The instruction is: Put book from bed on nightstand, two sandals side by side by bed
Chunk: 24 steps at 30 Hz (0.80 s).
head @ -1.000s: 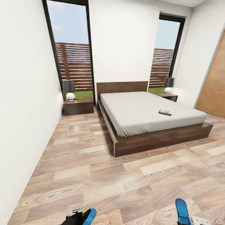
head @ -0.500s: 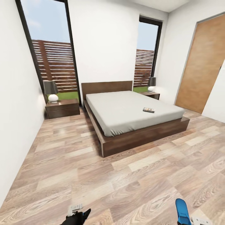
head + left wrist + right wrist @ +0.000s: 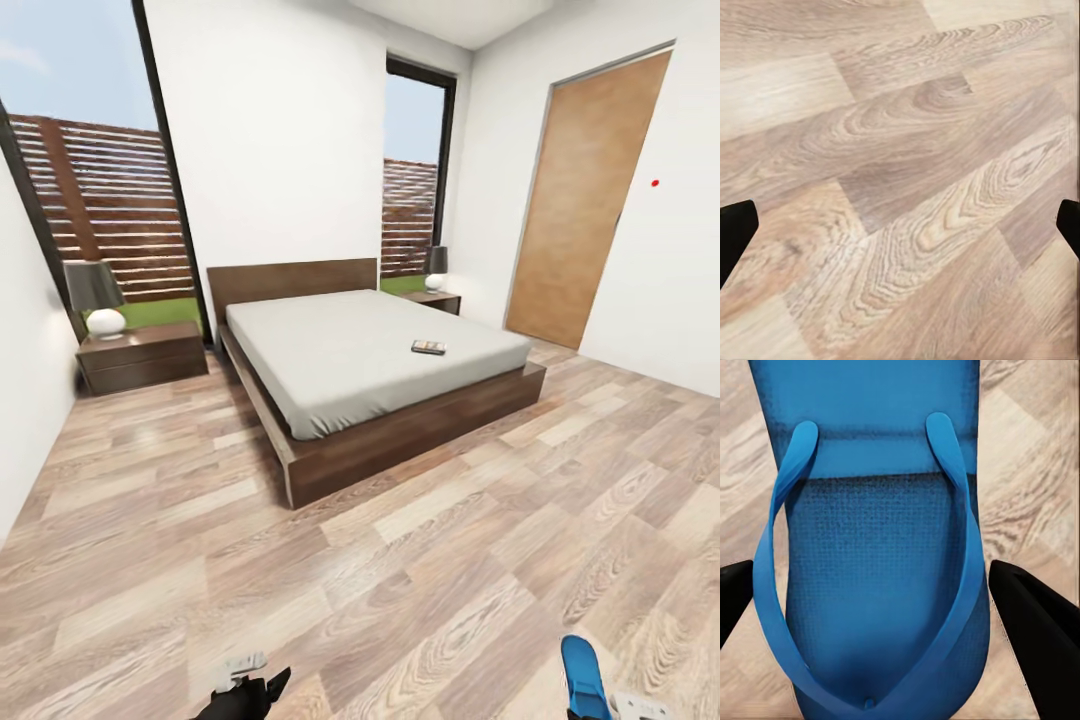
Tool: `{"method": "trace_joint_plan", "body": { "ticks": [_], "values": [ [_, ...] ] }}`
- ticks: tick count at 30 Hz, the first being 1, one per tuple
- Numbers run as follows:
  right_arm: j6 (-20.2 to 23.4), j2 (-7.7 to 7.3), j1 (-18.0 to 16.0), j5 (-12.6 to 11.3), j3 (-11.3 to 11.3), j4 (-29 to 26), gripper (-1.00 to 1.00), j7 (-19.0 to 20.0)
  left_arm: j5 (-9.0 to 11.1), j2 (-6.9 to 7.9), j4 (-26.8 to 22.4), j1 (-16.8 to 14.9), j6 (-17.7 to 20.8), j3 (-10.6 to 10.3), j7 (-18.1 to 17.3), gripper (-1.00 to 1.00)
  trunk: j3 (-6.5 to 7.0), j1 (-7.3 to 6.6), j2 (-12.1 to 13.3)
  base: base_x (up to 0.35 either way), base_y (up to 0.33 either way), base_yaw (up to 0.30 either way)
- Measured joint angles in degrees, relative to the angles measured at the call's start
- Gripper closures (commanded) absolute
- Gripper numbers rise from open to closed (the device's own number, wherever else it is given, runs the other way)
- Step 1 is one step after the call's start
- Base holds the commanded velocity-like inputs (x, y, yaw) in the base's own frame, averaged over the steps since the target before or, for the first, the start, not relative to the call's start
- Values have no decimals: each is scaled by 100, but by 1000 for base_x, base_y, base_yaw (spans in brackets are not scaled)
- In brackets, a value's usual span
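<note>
Bedroom seen from the head camera. The book lies on the bed, toward its right side, far ahead of both claws. The right claw grips a blue sandal, the sole lying between its two dark fingers. The left claw is released, wood floor showing between its tips. A nightstand stands left of the bed.

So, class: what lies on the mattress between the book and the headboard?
Nothing: in the head view, bare grey mattress runs from the book to the headboard.
</note>
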Motion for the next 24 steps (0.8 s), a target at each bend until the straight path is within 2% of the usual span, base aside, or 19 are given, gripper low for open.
{"method": "trace_joint_plan", "body": {
  "ticks": [6,24],
  "values": [
    [-7,3,-1,5,-2,-5,100,-12,0,0,-1,1,0,0,0,-100,0,0,0,0,0,-213],
    [0,-4,-2,-2,-6,-16,100,17,6,1,-2,-1,0,0,0,-100,0,0,0,0,0,-7]
  ]
}}
